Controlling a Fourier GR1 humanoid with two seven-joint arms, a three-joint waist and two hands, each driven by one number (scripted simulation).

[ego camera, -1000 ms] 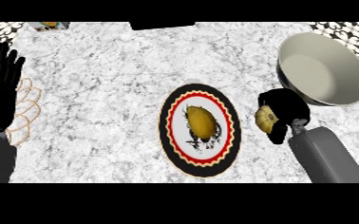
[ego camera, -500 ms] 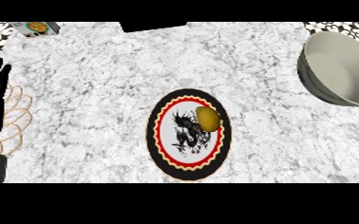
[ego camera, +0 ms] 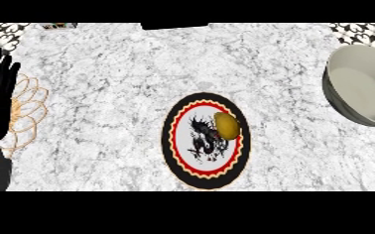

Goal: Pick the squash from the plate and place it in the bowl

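Single head view, steeply down on marble counter [ego camera: 110, 79], plate [ego camera: 172, 144] central

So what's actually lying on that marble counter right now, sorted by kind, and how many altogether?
Plates: 1, the plate with the dragon picture
Squashes: 1, the squash on the plate's right part
Bowls: 1, the bowl at the right edge
Wire racks: 1, the wire rack at the left edge
Boxes: 1, the box at the top left
Black objects: 1, the black object at the top edge
Total: 6
The left hand rests open at the left edge.

squash [ego camera: 226, 125] lies on the plate's [ego camera: 176, 151] right side; bowl [ego camera: 353, 91] far right.
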